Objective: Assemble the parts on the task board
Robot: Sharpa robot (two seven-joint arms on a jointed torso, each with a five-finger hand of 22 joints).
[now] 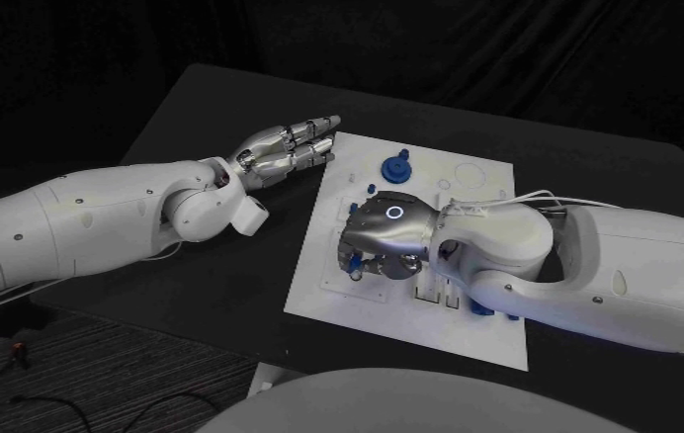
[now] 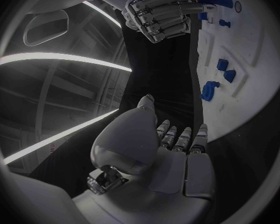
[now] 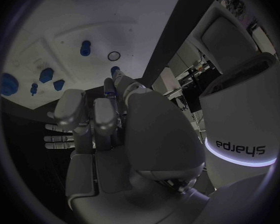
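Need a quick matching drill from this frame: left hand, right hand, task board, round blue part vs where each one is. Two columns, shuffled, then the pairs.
Things:
1. left hand
2. right hand
3. task board
4. round blue part

Places:
A. lies flat in the middle of the black table
B. over the board's middle, fingers curled downward
C. stands on the board near its far edge
D. at the board's far left corner, fingers stretched out

Pairs: 1-D, 2-B, 3-A, 4-C

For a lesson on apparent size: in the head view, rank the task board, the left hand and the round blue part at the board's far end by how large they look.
1. task board, the largest by far.
2. left hand, beside the board's far left edge.
3. round blue part, the smallest.
All three lie at a similar depth, so the order looks reliable.
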